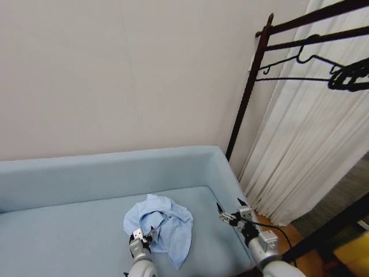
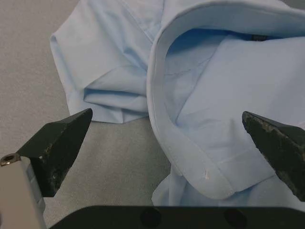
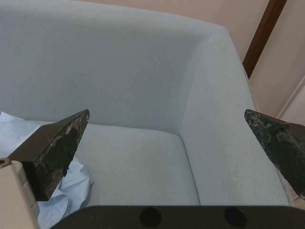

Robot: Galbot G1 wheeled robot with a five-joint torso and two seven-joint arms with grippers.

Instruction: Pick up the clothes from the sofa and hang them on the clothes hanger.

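Pick-up is being prepared. The crumpled light-blue shirt (image 1: 161,225) is lying near the back of the sofa (image 1: 86,173) seat. The left gripper (image 1: 145,235) is being held over its collar, jaws apart. The right gripper (image 1: 229,209), jaws likewise apart, is being held idle near the sofa's right arm. Next, closure on the collar is judged due.

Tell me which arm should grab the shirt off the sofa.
Left. The left gripper hangs open right over the blue shirt, framing its collar. The right gripper, also open, sits by the sofa armrest, aimed mostly at bare cushion.
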